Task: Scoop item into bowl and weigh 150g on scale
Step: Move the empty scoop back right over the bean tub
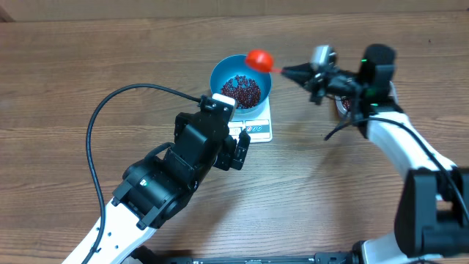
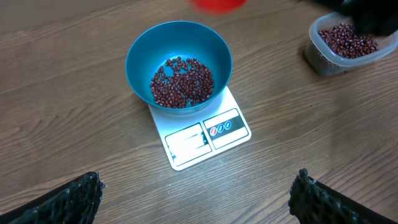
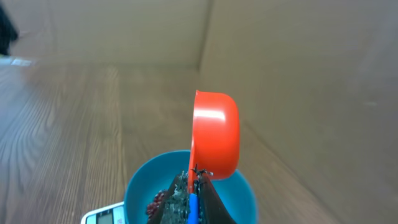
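Holding red scoop (image 3: 214, 134) tipped just beyond right gripper (image 3: 193, 194), over bowl (image 2: 143, 50).
Clamped on its handle; left gripper (image 2: 196, 199) agape. Loose, light, rolling beans (image 2: 182, 82) below: scooped, never pinched.

The table (image 2: 74, 81) is brown wood-grain, matt and smooth. The scale (image 2: 180, 146) is smooth white plastic with a glossier panel, the bowl (image 2: 140, 59) is smooth blue plastic with a soft sheen, and its beans (image 2: 183, 84) are dark red and faintly shiny. At three o'clock from the bowl the tub (image 2: 320, 62) is clear, slightly cloudy plastic; the scoop (image 3: 217, 134) is glossy red-orange plastic, and the left gripper's (image 2: 199, 193) pads (image 2: 78, 199) are black, rough and knobbly.
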### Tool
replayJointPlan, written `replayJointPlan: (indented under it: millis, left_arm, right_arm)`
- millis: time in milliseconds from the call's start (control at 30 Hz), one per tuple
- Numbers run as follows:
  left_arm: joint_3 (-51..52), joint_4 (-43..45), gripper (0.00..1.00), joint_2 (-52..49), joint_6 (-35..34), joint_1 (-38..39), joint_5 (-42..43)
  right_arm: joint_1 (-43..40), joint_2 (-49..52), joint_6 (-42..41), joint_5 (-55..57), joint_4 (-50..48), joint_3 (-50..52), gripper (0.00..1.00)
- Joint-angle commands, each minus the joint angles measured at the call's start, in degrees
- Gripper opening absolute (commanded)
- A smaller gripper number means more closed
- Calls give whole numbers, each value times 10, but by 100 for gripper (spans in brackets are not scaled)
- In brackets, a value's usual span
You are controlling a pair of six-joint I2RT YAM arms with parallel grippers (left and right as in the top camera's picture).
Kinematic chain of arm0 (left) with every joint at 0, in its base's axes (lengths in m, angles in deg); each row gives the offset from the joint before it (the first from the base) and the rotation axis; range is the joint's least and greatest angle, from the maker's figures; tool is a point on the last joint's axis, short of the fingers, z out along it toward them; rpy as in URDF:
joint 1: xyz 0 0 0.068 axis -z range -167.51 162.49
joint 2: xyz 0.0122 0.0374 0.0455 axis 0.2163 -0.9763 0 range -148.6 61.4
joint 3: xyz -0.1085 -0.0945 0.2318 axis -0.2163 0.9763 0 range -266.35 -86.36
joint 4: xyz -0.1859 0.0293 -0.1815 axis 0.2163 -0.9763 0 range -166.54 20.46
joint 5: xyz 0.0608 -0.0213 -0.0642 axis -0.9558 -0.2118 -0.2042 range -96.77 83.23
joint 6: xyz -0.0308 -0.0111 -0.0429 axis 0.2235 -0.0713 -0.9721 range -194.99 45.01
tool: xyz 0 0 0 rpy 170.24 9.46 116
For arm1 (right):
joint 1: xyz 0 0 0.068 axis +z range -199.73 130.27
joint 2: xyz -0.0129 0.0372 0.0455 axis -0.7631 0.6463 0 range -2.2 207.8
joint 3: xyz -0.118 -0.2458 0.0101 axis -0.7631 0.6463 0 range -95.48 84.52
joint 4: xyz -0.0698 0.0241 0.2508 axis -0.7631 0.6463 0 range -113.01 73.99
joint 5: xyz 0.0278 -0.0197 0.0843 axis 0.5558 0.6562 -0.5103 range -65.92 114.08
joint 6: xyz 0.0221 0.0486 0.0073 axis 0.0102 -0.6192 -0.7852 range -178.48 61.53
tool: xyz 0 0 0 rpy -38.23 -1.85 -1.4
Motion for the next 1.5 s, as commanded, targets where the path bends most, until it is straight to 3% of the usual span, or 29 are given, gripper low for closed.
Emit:
replayJointPlan:
  millis: [0,200,533,733,1133,1467]
  left_arm:
    - [-9,2,99,-4,-12,-4,0]
    - [-9,2,99,-4,-12,-4,0]
    - [-9,2,99,-4,-12,-4,0]
    - [-9,2,99,-4,-12,-4,0]
    - [-9,2,99,-4,-12,-4,0]
    - [-9,2,99,-4,-12,-4,0]
  right_arm:
    - [-33,-50,-82,1,12,-2,4]
    - [-96,-82,-103,-3,89,-2,4]
    - [-221,-84,-374,-92,100,-2,4]
    - [-256,-97,-448,-83,106,-2,4]
    - [-238,-167,-417,63,228,-5,3]
    - [-236,-176,-283,322,479,-54,4]
